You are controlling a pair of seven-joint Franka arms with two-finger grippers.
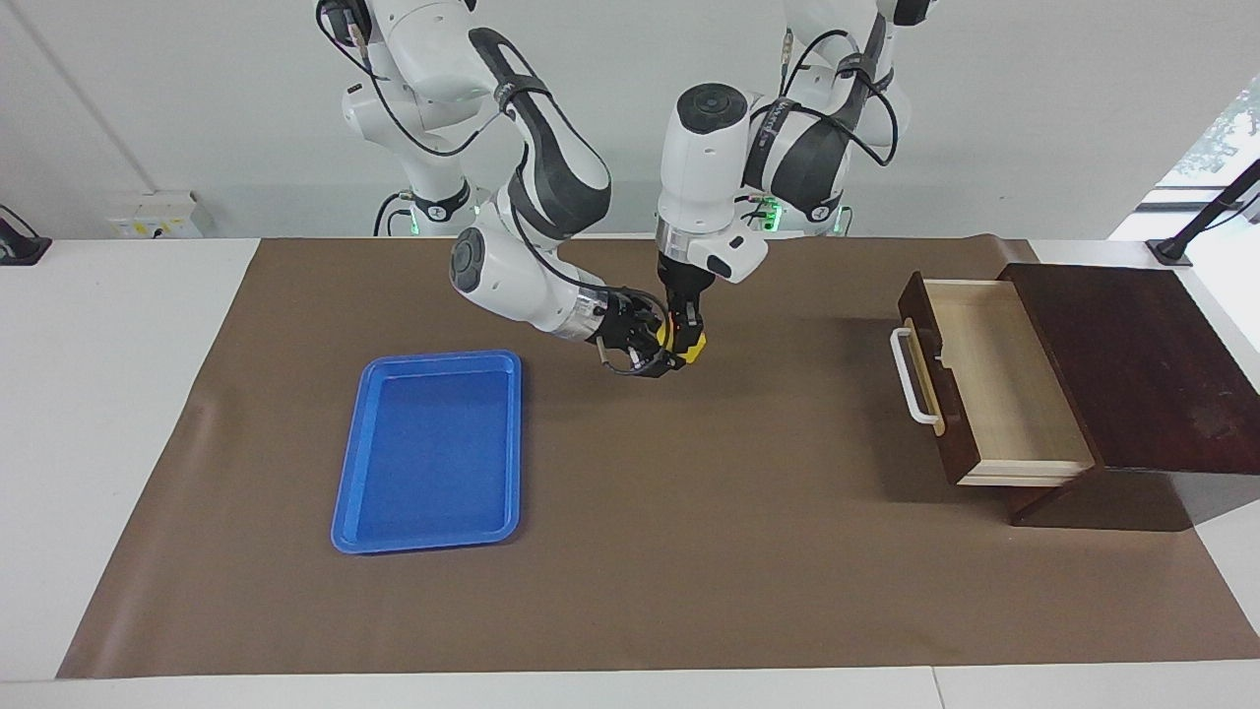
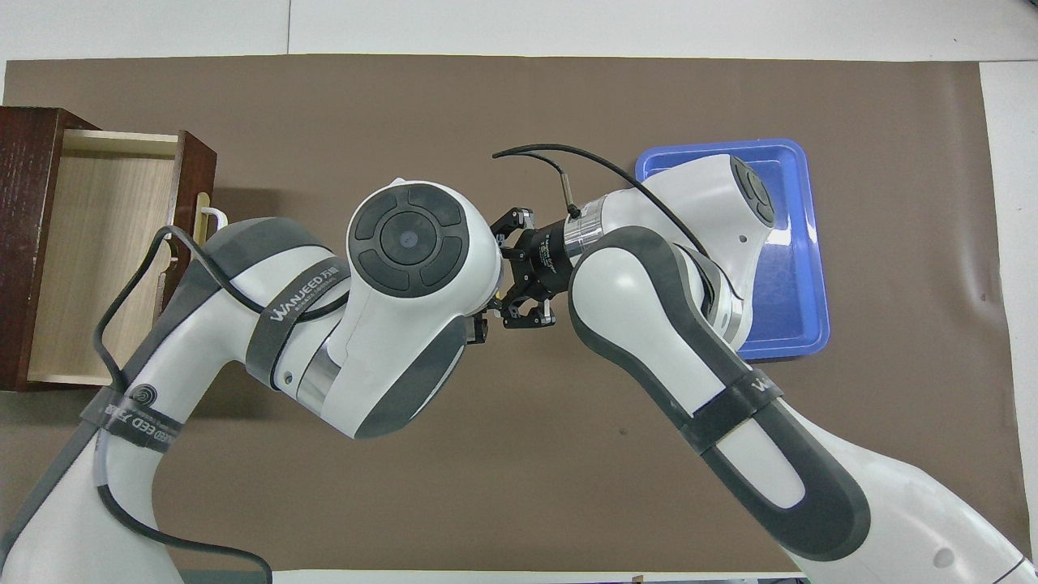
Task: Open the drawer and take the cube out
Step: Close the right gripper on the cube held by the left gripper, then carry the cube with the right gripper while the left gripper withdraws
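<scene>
Both grippers meet mid-air over the bare brown mat (image 1: 689,551), about mid-table, w/ the cube (image 1: 692,344) between them. Left gripper (image 1: 686,332) comes straight down from above, fingers pinched on the yellow cube; right gripper (image 1: 661,353) comes in sideways from the tray end, fingers drawn in onto the same cube, so both pinch it at once. In the overhead view the cube is hidden under the left arm's wrist; the right gripper's (image 2: 519,292) black links and a bit of the left gripper's black fingers show there. Drawer (image 1: 984,379) sits pulled out of the dark wooden box (image 1: 1132,364) at the left arm's end of the table, pale inside showing, white bar handle (image 1: 913,379) facing the table middle; nothing visible inside it. Blue tray (image 1: 430,451) lies flat toward the right arm's end, well apart from the grippers, farther from the robots than they hang. Open room: wide strip of bare mat btwn tray rim and drawer front, plus the whole stretch of mat farther from the robots. Mat edge runs close along the table's front edge; white tabletop (image 1: 108,394) shows past the mat at both ends. The box overhangs the mat's edge at the left arm's end.
</scene>
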